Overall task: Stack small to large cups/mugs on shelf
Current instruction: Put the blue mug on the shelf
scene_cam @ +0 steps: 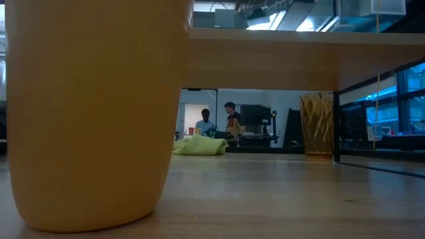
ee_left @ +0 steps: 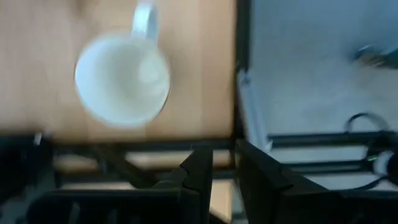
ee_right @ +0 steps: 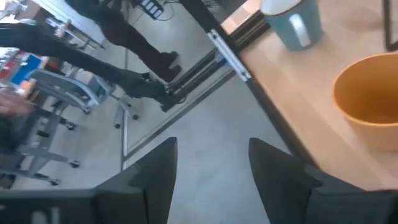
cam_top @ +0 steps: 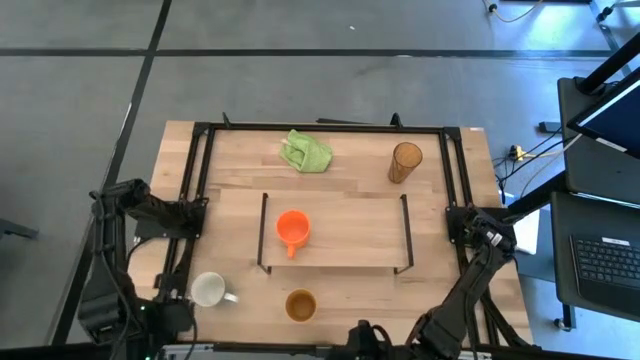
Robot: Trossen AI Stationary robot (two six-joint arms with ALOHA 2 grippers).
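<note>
Left gripper (ee_left: 222, 169): fingers narrowly parted with nothing between them, hanging over the bench's near-left edge, apparently lining up on the mug below it.
Teal mug (cam_top: 209, 289): upright near the near-left corner of the bench (cam_top: 350, 150), handle pointing toward the tan-brown cup; from the left wrist its mouth faces the camera, free to be picked.
Right gripper (ee_right: 211, 168): fingers half open and empty, parked off the near edge, aimed at the floor; this arm looks to be waiting.
Tan-brown cup (cam_top: 300, 305): upright at the near edge, about the middle, well clear of the shelf.
Orange mug (cam_top: 292, 229): already on the shelf (cam_top: 370, 225), left of centre, mouth up; as the smallest, it likely starts the row.
Amber tumbler (cam_top: 405, 162): upright toward the far-right corner, off the shelf.
Green cloth (cam_top: 306, 152): crumpled by the far edge, out of the way.
Progress: one vessel placed, three left, as I judge it.
</note>
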